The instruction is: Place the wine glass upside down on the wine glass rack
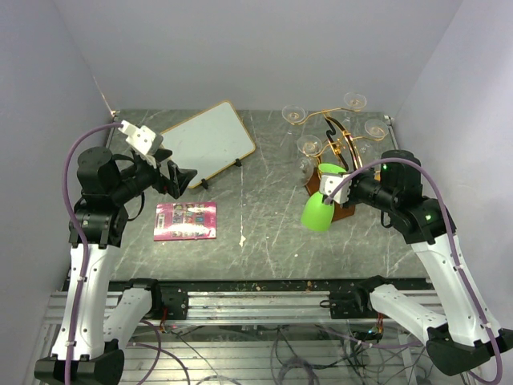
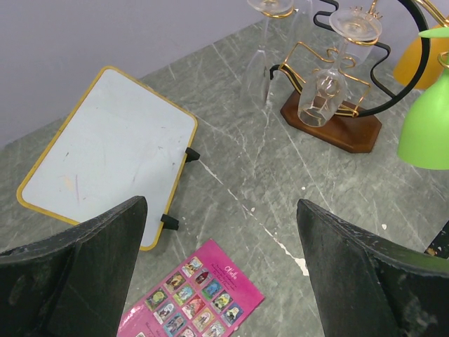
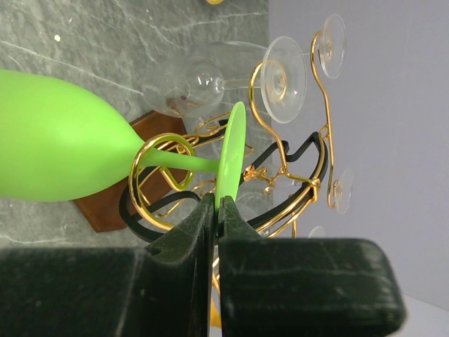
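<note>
The green wine glass [image 1: 318, 210] hangs bowl-down and tilted at the near side of the wine glass rack [image 1: 346, 135], a stand of curled gold wire round a black arch on a reddish-brown wooden base [image 2: 337, 130]. My right gripper [image 1: 335, 188] is shut on the edge of the glass's flat foot [image 3: 231, 151]. In the right wrist view the gripper [image 3: 218, 205] pinches the foot, and the stem [image 3: 184, 165] lies across a curled gold arm. My left gripper [image 1: 180, 180] is open and empty, above the table's left half, far from the rack.
Several clear glasses [image 1: 309, 146] hang upside down on the rack, and an orange glass [image 2: 415, 60] is beside it. A white board with a yellow rim [image 1: 207, 143] lies at the back left. A pink picture card [image 1: 185, 220] lies under the left gripper [image 2: 221, 203].
</note>
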Robot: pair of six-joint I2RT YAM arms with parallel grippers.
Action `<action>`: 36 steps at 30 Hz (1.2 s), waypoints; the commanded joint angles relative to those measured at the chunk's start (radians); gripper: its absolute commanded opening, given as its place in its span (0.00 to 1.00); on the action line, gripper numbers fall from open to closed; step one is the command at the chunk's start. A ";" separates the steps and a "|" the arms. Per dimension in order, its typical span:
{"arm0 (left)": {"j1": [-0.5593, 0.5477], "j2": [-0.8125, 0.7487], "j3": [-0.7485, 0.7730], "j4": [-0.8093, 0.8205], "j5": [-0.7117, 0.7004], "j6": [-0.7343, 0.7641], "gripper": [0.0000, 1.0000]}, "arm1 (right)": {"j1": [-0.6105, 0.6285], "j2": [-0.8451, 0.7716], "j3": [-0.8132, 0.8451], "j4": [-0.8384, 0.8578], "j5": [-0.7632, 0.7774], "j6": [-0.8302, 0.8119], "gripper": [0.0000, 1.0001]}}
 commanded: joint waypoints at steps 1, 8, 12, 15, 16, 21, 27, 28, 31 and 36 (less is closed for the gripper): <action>0.006 -0.016 -0.003 0.014 0.031 0.024 0.98 | -0.005 -0.009 -0.011 -0.003 0.011 -0.006 0.00; 0.007 -0.016 -0.002 0.012 0.035 0.025 0.98 | -0.008 -0.012 -0.020 0.003 0.046 -0.011 0.00; 0.006 -0.016 -0.005 0.015 0.035 0.023 0.98 | -0.009 -0.015 -0.035 0.008 0.066 -0.016 0.00; 0.006 -0.016 -0.002 0.011 0.035 0.026 0.98 | -0.011 -0.014 -0.043 0.009 0.075 -0.020 0.01; 0.007 -0.017 0.000 0.010 0.035 0.027 0.98 | -0.011 -0.014 -0.046 0.010 0.077 -0.020 0.01; 0.007 -0.015 -0.002 0.011 0.038 0.029 0.98 | -0.015 -0.014 -0.052 0.007 0.083 -0.022 0.02; 0.006 -0.013 0.000 0.009 0.038 0.031 0.98 | -0.017 -0.014 -0.052 0.005 0.085 -0.022 0.04; 0.006 -0.013 0.000 0.010 0.038 0.031 0.98 | -0.017 -0.015 -0.052 0.005 0.086 -0.023 0.04; 0.006 -0.013 -0.001 0.010 0.039 0.029 0.98 | -0.017 -0.018 -0.055 0.004 0.087 -0.022 0.05; 0.007 -0.015 -0.001 0.008 0.039 0.032 0.98 | -0.017 -0.021 -0.055 0.002 0.089 -0.024 0.06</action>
